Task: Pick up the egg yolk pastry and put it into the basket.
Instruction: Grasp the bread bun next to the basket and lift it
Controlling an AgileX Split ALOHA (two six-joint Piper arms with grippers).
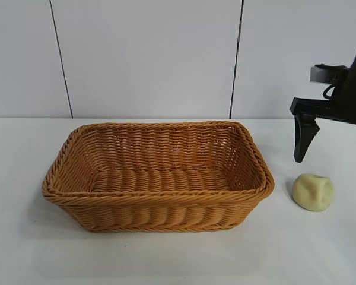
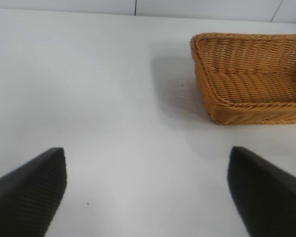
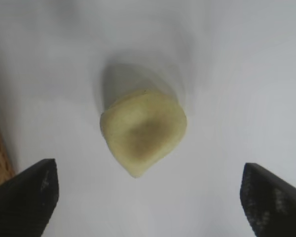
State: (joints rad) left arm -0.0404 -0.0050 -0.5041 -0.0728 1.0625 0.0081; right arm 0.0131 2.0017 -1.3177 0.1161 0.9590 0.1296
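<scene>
White counter [image 1: 166,255], grey panelled wall behind. Small pale yellow dented egg yolk pastry [image 1: 312,192] just right of orange-brown woven wicker basket [image 1: 157,175], apart. Right gripper [image 1: 332,159] above pastry, jaws apart. Left gripper [image 2: 147,190] well away from basket, jaws apart.

- Right pincer [image 1: 333,160]: matte black, with tapering wedge-shaped fingers [image 1: 304,138] under a flat black crossbar.
- Behind it, at 12 o'clock, a black cable loop [image 1: 329,90] beside a grey metal bracket [image 1: 321,73].
- Left pincer [image 2: 147,190]: black fingers [image 2: 32,190] with finely ribbed inner faces.
</scene>
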